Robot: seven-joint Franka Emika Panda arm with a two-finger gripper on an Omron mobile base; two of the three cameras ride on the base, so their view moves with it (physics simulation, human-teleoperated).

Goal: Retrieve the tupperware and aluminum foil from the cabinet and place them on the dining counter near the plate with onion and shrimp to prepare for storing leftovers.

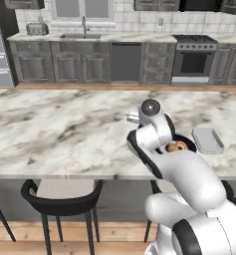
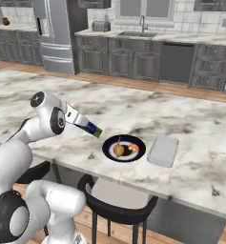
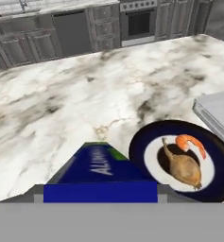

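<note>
Gripper (image 2: 75, 116) clamped on aluminum foil box (image 3: 100, 177) above dining counter (image 2: 190, 119) near edge, just beside shrimp/onion plate (image 2: 124, 148); tupperware (image 2: 163, 151) w/ plate alongside.

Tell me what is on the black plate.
On the plate lie a yellowish onion and an orange shrimp at its centre. In the left base view the arm covers most of it.

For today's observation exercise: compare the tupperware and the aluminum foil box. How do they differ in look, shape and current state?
The tupperware is pale translucent grey; the aluminum foil is dark blue with a green end and white lettering. The tupperware is a shallow, broad rectangle; the aluminum foil is a long narrow box. The tupperware rests flat on the dining counter; the aluminum foil is held above it at the hand. Both are close to the plate with onion and shrimp.
</note>
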